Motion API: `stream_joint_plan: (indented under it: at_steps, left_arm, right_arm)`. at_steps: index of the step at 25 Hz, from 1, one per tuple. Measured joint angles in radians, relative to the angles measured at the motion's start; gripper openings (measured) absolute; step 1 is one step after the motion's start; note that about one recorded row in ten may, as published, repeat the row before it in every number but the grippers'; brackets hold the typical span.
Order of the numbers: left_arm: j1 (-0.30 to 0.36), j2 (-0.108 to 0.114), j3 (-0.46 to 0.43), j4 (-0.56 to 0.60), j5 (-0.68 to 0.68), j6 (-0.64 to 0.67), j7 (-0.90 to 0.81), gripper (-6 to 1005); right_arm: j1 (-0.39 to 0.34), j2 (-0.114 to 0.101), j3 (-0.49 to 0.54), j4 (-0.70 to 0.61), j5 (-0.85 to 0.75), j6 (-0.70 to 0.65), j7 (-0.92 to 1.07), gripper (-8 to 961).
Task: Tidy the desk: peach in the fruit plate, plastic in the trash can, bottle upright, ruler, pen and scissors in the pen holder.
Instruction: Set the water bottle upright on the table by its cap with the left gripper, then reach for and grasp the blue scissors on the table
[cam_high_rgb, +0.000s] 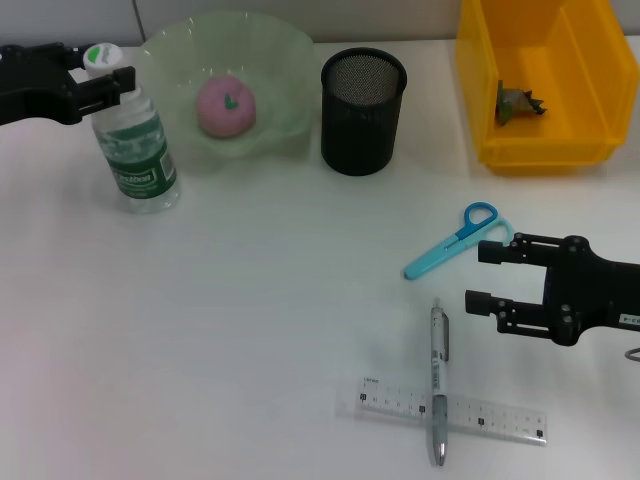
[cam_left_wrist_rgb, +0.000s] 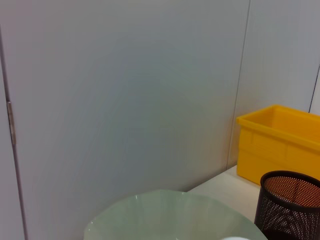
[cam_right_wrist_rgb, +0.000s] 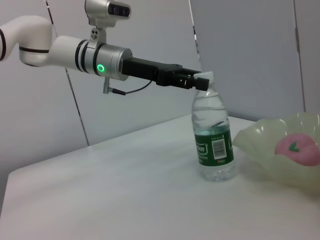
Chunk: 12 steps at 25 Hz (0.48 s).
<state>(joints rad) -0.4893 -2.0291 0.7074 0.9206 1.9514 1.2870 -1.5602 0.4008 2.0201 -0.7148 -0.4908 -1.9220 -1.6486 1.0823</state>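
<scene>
Left gripper (cam_high_rgb: 112, 72) sits at the far left corner of the bench, its fingers closed on the white cap of the bottle (cam_high_rgb: 135, 140); the right wrist view shows the same grip, the left gripper (cam_right_wrist_rgb: 196, 81) pinching the cap from the side while the bottle (cam_right_wrist_rgb: 213, 135) stands upright on the bench (cam_high_rgb: 230, 330). Just beside the bottle, toward the far edge, the fruit plate (cam_high_rgb: 275, 60) holds the peach (cam_high_rgb: 226, 105) in its middle. The plate's wavy rim comes close to the bottle's shoulder, leaving little room between them.

Next along the far edge stands the black mesh pen holder (cam_high_rgb: 362, 110), upright, near the plate's rim but apart from it. The yellow trash can (cam_high_rgb: 480, 90) occupies the far right corner, and a crumpled piece of plastic (cam_high_rgb: 517, 102) lies inside it.

Right gripper (cam_high_rgb: 484, 276) hovers near the right edge of the bench with its jaws spread wide, pointing toward the middle. The blue scissors (cam_high_rgb: 450, 241) lie just beside its upper finger, handles toward the trash can, blades pointing at the bench's centre. Near the front edge, the pen (cam_high_rgb: 438, 380) lies across the clear ruler (cam_high_rgb: 455, 412), the two forming a cross; the pen's upper end is near the gripper's lower finger.

A broad stretch of bare bench spreads across the middle and the whole near left side, from the bottle down to the front edge.
</scene>
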Motion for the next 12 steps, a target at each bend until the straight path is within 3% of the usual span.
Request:
stream_joint_plan:
  at_steps: [8,12]
  left_arm:
    - [0.003,0.000,0.000,0.003,0.000,0.005,-0.006,592]
    - [0.006,0.000,0.000,0.006,-0.003,0.008,-0.008,747]
  right_arm:
    - [-0.002,0.000,0.000,0.000,0.000,-0.008,0.001,672]
    - [-0.002,0.000,0.000,0.000,0.000,-0.009,0.002,672]
